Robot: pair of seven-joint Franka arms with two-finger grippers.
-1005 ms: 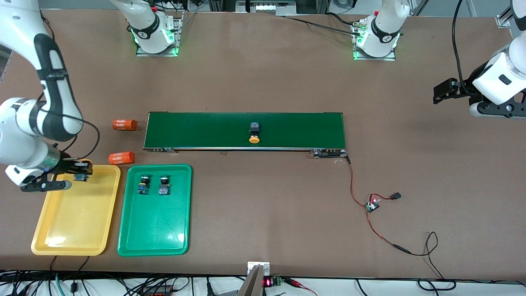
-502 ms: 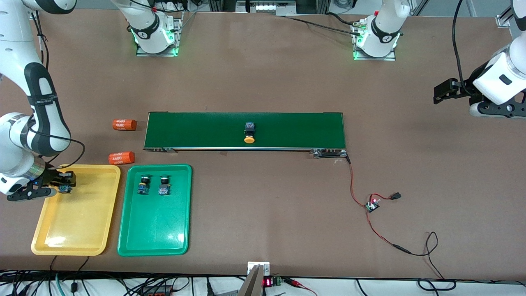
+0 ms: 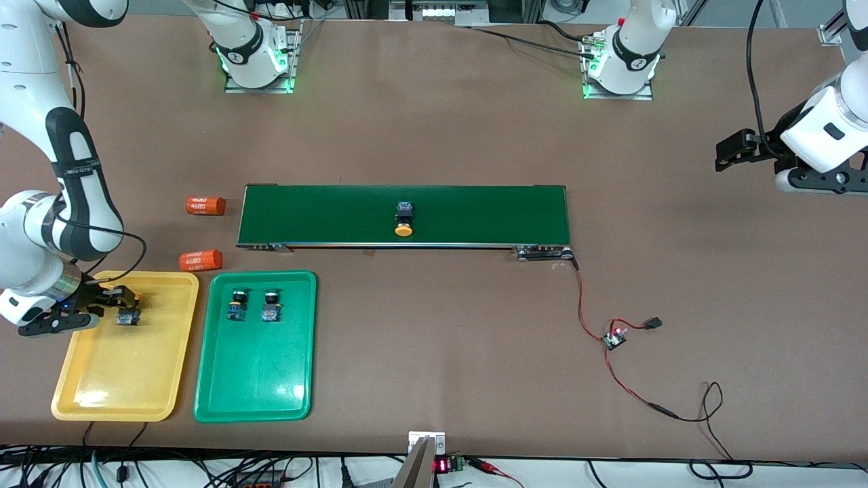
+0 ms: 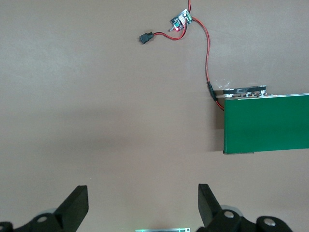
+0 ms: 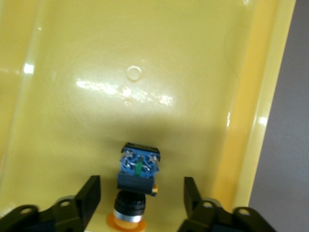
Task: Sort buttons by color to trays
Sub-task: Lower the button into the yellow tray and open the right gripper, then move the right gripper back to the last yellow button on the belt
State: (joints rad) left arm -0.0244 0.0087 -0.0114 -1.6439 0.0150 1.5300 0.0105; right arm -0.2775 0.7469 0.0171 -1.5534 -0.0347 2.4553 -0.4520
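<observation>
A yellow-capped button (image 3: 127,317) lies on its side in the yellow tray (image 3: 122,379), close to the tray's end nearest the belt. My right gripper (image 3: 122,308) is low over it and open. In the right wrist view the button (image 5: 137,176) sits between the spread fingers (image 5: 89,195) without touching them, on the tray floor (image 5: 145,58). Two dark-capped buttons (image 3: 236,305) (image 3: 270,306) stand in the green tray (image 3: 258,373). Another yellow-capped button (image 3: 404,220) rides on the conveyor belt (image 3: 475,213). My left gripper (image 3: 729,152) waits open over bare table at the left arm's end (image 4: 143,203).
Two orange cylinders (image 3: 205,205) (image 3: 200,259) lie between the belt's end and the yellow tray. A small circuit board (image 3: 614,337) with red wires trails from the belt's other end toward the front camera. The belt's corner (image 4: 270,123) shows in the left wrist view.
My right gripper has opened and let the yellow-capped button go in the yellow tray. The button on the belt has drifted toward the right arm's end. The left arm has not moved.
</observation>
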